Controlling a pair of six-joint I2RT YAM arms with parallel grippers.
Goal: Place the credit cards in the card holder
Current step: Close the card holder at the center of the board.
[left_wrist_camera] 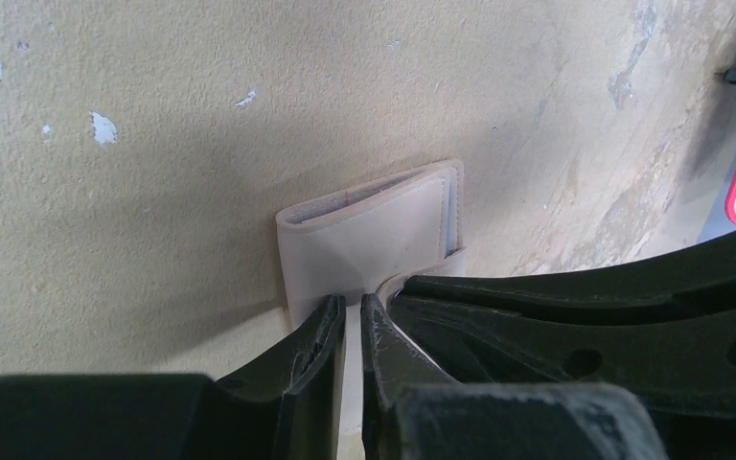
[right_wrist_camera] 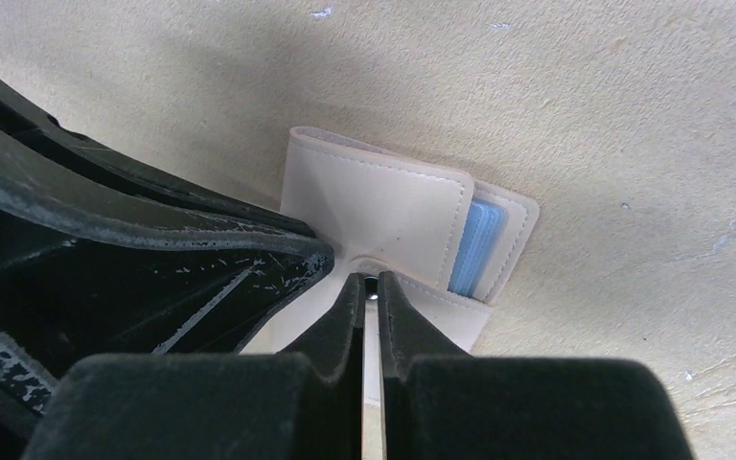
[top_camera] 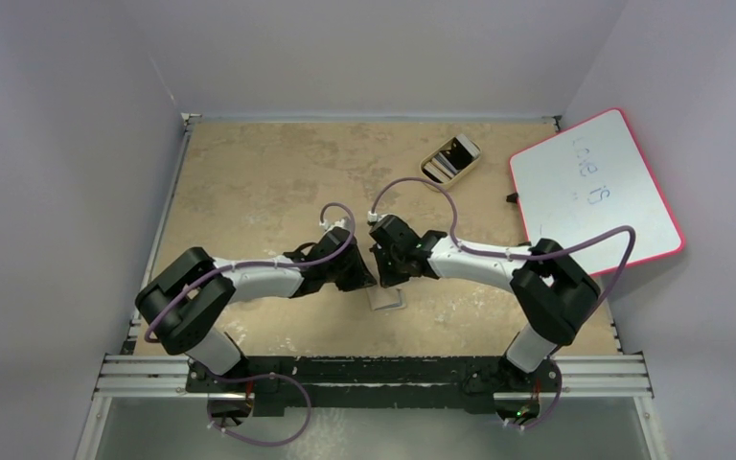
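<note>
Left claw (left_wrist_camera: 353, 305): fingers (left_wrist_camera: 326, 331) narrowly apart, a pale strip of the card holder (left_wrist_camera: 374, 230) filling the slit, so it is slightly open over the holder, not clamped on it. Right claw (right_wrist_camera: 371, 283): fingers drawn together to a hairline, tips at the small metal snap (right_wrist_camera: 372, 289) on the holder; cannot tell if any material is caught between them. The two claws meet tip to tip at this one spot, left from the left and right from the right. The holder is folded over, its top panel smooth, with a snap strap running across it at the claws' tips. Its far side lies on the surface (top_camera: 259, 182). Inside it is a stack of pale blue credit cards (right_wrist_camera: 479, 244), tucked between the upper and lower panels. Only a narrow band of their edges shows at the open side, and the count is not readable. From above, the holder sits near the front middle of the surface, mostly hidden under both claws. Well away at the back, just right of centre, is a tan oval tray (top_camera: 467, 170) holding a white-edged phone-like slab (top_camera: 457, 151). Beside the tray, a red-rimmed whiteboard (top_camera: 594, 187) with faint writing overhangs the right edge of the surface.
</note>
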